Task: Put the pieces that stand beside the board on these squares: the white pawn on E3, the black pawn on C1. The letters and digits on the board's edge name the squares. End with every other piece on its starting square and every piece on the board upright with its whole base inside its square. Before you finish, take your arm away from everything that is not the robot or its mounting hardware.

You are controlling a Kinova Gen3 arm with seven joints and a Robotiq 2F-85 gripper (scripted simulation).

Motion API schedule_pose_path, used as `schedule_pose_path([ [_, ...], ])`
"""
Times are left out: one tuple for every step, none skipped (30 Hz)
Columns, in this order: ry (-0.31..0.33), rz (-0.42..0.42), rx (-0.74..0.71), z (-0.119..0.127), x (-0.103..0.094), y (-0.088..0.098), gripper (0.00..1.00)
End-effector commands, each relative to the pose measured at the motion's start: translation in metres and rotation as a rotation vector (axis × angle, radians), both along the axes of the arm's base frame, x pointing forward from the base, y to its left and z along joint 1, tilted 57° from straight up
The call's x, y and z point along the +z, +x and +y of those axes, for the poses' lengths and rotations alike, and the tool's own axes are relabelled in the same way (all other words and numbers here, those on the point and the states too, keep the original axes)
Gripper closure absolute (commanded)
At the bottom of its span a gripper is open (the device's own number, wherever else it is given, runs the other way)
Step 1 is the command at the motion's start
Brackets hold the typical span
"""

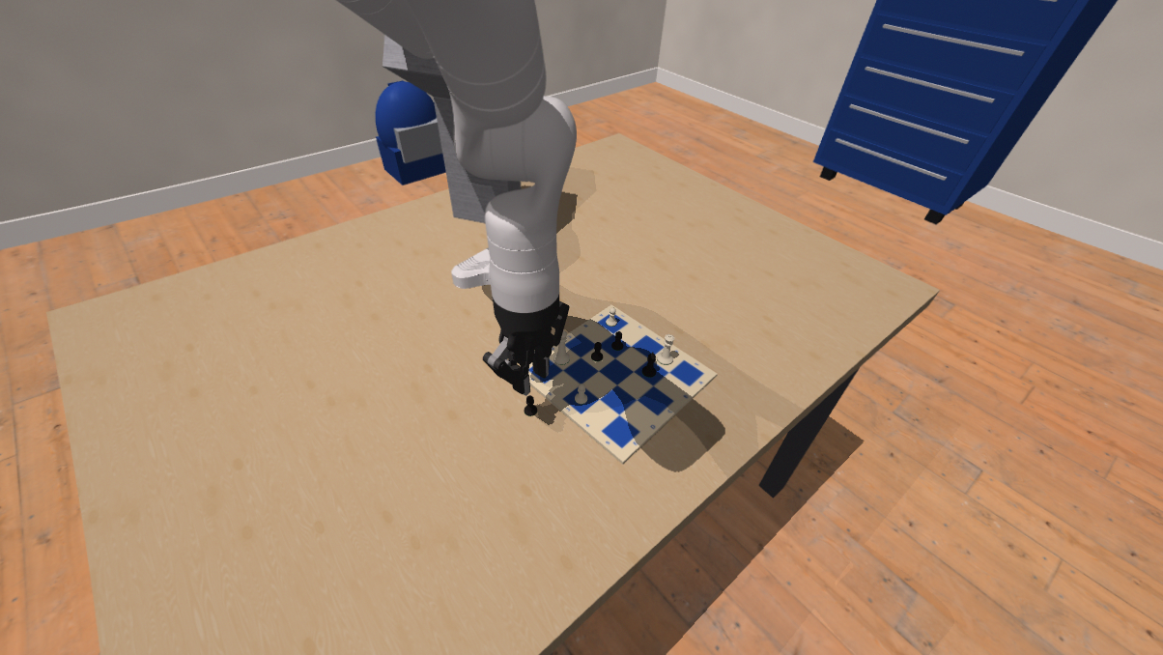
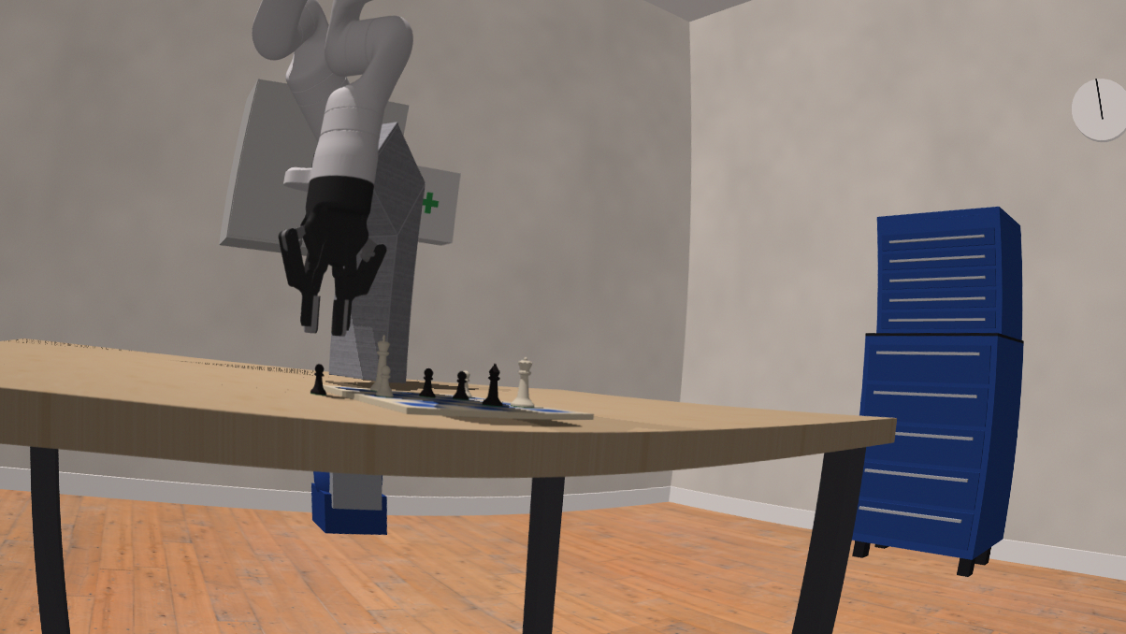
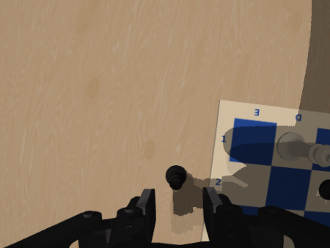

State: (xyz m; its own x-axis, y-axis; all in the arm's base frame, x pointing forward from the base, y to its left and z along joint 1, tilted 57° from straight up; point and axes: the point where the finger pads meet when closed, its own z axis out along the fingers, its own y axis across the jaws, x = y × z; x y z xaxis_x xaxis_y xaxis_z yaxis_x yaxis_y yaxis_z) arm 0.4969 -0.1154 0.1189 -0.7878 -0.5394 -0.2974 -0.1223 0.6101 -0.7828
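Note:
The black pawn stands upright on the table, just off the board's edge beside rows 1 and 2. A small white piece, which looks like the white pawn, stands in shadow just inside the board's edge. My gripper hangs well above the table, almost over the black pawn. Its fingers are partly open and nothing is between them.
On the board stand a white king, a white queen, several black pieces and two white pawns. A blue drawer cabinet stands off to the right of the table.

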Motion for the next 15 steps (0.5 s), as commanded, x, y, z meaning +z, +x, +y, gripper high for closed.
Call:
schedule_pose_path([
  [-0.003,0.003,-0.008,-0.0065,-0.0034,0.0013,0.66],
  [-0.003,0.003,-0.008,-0.0074,-0.0042,0.0022,0.66],
  [-0.003,0.003,-0.008,-0.0083,-0.0049,0.0032,0.66],
  [-0.003,0.003,-0.008,-0.0091,-0.0056,0.0041,0.66],
  [-0.003,0.003,-0.008,-0.0091,-0.0056,0.0041,0.66],
  [-0.003,0.003,-0.008,-0.0091,-0.0056,0.0041,0.66],
  [-0.003,0.003,-0.008,-0.0099,-0.0063,0.0049,0.66],
  [-0.003,0.003,-0.008,-0.0106,-0.007,0.0057,0.66],
  [-0.003,0.003,-0.008,-0.0113,-0.0076,0.0064,0.66],
  [-0.003,0.003,-0.008,-0.012,-0.0081,0.0071,0.66],
  [-0.003,0.003,-0.008,-0.0126,-0.0087,0.0078,0.66],
  [-0.003,0.003,-0.008,-0.0131,-0.0091,0.0083,0.66],
  [-0.003,0.003,-0.008,-0.0136,-0.0096,0.0089,0.66],
  [-0.003,0.003,-0.008,-0.0141,-0.0099,0.0093,0.66],
  [-0.003,0.003,-0.008,-0.0144,-0.0103,0.0098,0.66],
])
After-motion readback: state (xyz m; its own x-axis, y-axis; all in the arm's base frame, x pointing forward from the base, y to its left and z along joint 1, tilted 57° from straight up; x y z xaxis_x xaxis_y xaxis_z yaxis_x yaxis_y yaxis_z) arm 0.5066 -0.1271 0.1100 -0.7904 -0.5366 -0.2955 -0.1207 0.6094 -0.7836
